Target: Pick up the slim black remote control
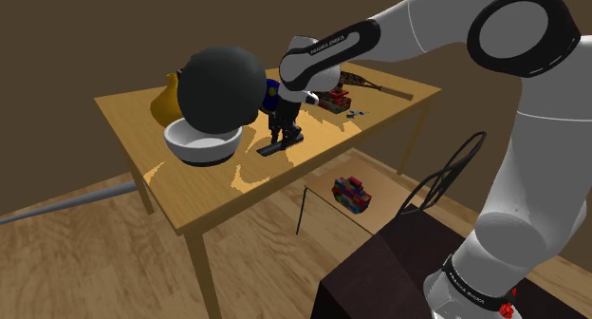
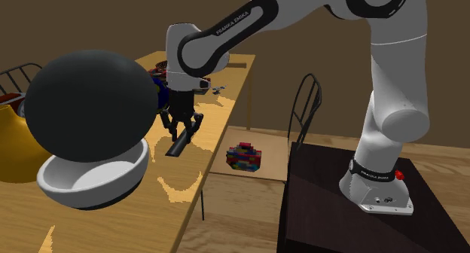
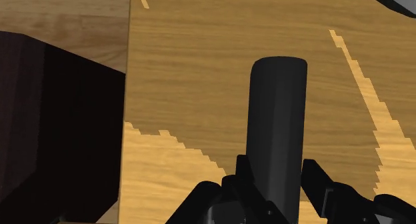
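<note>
The slim black remote (image 1: 271, 148) lies near the table's (image 1: 218, 189) edge on the stand side, beside the white bowl. My black gripper (image 1: 284, 133) reaches straight down onto it. In the second exterior view the remote (image 2: 178, 146) juts out slanted below the gripper (image 2: 183, 131); I cannot tell whether it still touches the tabletop (image 2: 188, 180). In the wrist view the remote (image 3: 277, 116) runs lengthwise away from the hand, with the gripper (image 3: 277, 175) shut on its near end and both fingers (image 3: 319, 181) pressed against its sides.
A white bowl (image 1: 201, 143) holding a large dark sphere (image 1: 221, 87) stands close beside the gripper. A yellow vase (image 1: 168, 102) and small toys (image 1: 334, 101) sit farther back. A toy (image 1: 349, 195) lies on the seat of a wire chair (image 1: 446, 175) by the dark stand (image 1: 398, 270).
</note>
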You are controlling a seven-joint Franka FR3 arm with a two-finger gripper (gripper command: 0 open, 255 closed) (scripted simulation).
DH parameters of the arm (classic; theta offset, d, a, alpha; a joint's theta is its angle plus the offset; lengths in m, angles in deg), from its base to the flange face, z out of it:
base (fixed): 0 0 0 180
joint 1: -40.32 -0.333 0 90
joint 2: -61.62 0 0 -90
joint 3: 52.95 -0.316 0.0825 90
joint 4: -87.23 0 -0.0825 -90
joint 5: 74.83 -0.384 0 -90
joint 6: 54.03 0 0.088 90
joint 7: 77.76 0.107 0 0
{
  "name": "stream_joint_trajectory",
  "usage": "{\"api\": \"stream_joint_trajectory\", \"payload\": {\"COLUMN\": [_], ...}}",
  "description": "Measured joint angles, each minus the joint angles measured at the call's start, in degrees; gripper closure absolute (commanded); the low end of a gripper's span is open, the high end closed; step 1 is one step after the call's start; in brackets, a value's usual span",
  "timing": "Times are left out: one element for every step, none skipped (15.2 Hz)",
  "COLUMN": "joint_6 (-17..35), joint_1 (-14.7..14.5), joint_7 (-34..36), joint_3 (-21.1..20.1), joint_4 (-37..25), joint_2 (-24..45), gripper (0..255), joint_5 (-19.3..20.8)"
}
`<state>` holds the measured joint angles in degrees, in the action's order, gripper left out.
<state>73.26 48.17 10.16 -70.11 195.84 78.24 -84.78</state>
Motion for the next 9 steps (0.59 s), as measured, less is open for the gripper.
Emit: {"api": "stream_joint_trajectory", "payload": {"joint_6": [0.3,0.0,-0.4,-1.0,-1.6,-2.4,-3.2,-3.7,-4.4], "joint_1": [0.0,0.0,0.0,0.1,0.2,0.1,0.2,0.2,0.2], "joint_7": [0.0,0.1,0.2,0.2,0.3,0.5,0.5,0.7,0.9], "joint_3": [0.0,0.0,0.0,0.0,0.0,0.0,-0.1,-0.1,-0.1], "joint_4": [0.3,0.4,0.3,0.1,-0.1,-0.7,-0.9,-1.2,-1.7], "joint_2": [-0.2,-0.3,-0.5,-0.8,-1.1,-1.3,-1.9,-2.2,-2.4], "gripper": [255,255,255,255,255,255,255,255,255], "joint_5": [-0.1,-0.1,-0.1,-0.1,-0.2,-0.1,-0.2,-0.2,-0.2]}}
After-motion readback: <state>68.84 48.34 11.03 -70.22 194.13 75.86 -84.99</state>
